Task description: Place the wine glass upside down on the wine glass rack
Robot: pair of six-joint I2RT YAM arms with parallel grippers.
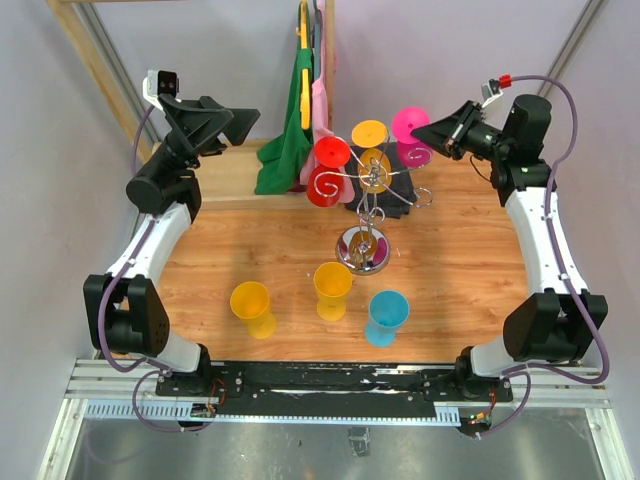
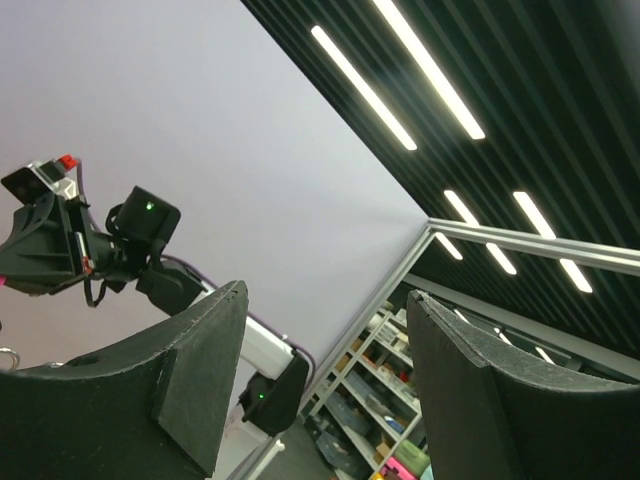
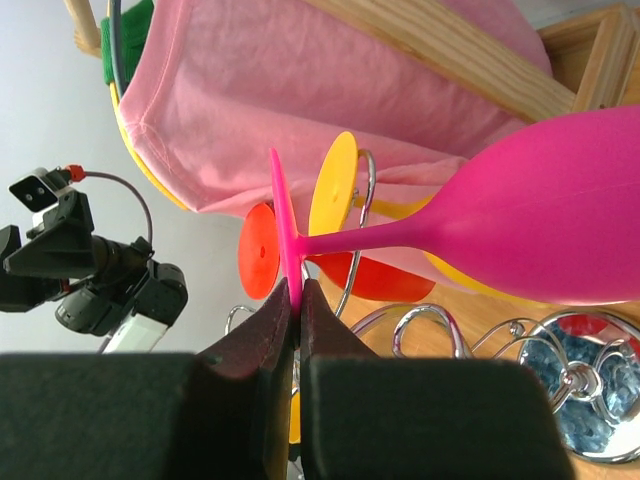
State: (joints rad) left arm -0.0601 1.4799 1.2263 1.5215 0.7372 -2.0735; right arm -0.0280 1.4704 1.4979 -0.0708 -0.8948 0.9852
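The glossy magenta wine glass (image 3: pixel 560 215) is held foot-up at the far right arm of the chrome wire wine glass rack (image 1: pixel 352 258), above the wood-grain table (image 1: pixel 250 240); its thin round foot is pinched edge-on between the matte black pads of the right gripper (image 3: pixel 297 290); the left gripper (image 2: pixel 325 305) is raised, its jaws spread with nothing between them.

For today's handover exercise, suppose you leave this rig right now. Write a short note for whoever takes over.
Left gripper: open, empty, pointing upward.
Right gripper: fingers shut on the foot rim of the pink wine glass, held inverted at the wine glass rack.
Done: the red wine glass and the hung yellow wine glass sit foot-up on the rack.
Left: seat the pink glass (I cannot tell whether its stem is in a loop yet), then release.
The standing yellow glass, orange glass and blue glass wait upright on the table.
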